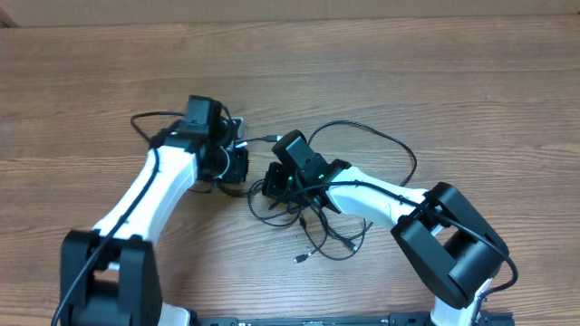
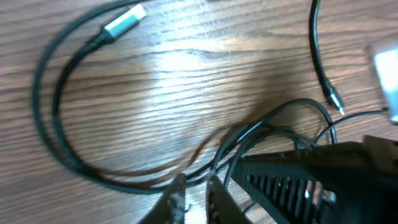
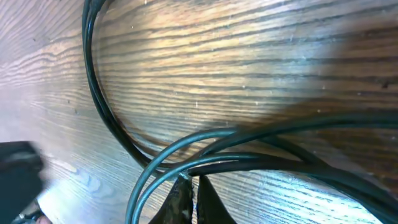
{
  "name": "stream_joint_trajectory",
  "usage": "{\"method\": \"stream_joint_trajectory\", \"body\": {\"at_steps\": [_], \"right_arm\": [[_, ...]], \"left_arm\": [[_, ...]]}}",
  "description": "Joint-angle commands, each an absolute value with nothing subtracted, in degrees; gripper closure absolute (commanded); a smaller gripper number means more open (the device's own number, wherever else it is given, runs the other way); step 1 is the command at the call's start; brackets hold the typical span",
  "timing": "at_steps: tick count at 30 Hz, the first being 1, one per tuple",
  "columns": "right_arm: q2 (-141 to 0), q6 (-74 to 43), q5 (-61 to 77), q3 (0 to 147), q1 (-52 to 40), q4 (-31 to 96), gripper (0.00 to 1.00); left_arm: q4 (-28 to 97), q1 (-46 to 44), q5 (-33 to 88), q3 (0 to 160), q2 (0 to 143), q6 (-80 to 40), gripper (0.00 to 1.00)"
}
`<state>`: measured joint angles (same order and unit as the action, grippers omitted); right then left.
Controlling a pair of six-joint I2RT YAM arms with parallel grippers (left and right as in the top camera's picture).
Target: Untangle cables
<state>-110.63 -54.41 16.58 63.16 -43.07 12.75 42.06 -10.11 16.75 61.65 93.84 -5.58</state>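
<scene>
Tangling cables (image 3: 249, 160) crossing at closed right jaws' tips, left jaws slightly parted beside them

Crowded centre, open far side!
Cables (image 1: 308, 220) sprawl under the right arm (image 1: 381, 192), one loop ringing its far side. The left arm (image 1: 154, 186) sits just beside, barely a gap between, but the far surface (image 1: 408, 54) lies wide open.

Cables (image 1: 319, 225) on table (image 1: 471, 81), beneath right hand (image 1: 272, 188)
</scene>
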Motion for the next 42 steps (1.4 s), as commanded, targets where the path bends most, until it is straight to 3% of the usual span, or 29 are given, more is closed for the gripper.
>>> {"method": "stream_joint_trajectory", "body": {"at_steps": [1,3,6,11,17,19,21,26,42], "right_arm": [[-108.5,-53.3,17.8,63.0,-43.0,13.4,0.96],[-108.5,-53.3,17.7,63.0,-43.0,13.9,0.96],[-108.6,-53.3,17.6,63.0,-43.0,14.0,0.81],[-108.6,-53.6,15.9,63.0,-43.0,14.0,0.71],[-108.6,-53.6,15.9,63.0,-43.1,14.0,0.69],[-108.6,-53.6,16.2,63.0,-43.2,14.2,0.69],[-108.6,-54.2,16.4,63.0,-43.2,14.5,0.69],[-108.6,-54.2,18.9,63.0,-43.2,14.9,0.68],[-108.6,-57.2,15.2,63.0,-45.7,14.8,0.67]], "left_arm": [[43.8,-10.2,16.2,62.0,94.0,-4.9,0.83],[44.9,-10.2,16.6,62.0,94.4,-4.9,0.8],[45.8,-10.2,19.7,61.9,94.9,-3.0,0.7],[46.1,-10.2,23.0,61.5,95.3,-0.1,0.65],[47.0,-10.2,22.9,60.5,95.3,0.3,0.65],[47.3,-10.2,22.3,60.1,95.3,0.8,0.71],[47.3,-10.2,19.5,60.0,95.3,0.5,0.76],[44.8,-10.0,8.5,60.0,95.3,-7.0,0.77],[41.5,-11.7,9.6,58.6,101.6,-6.1,0.82]]}}
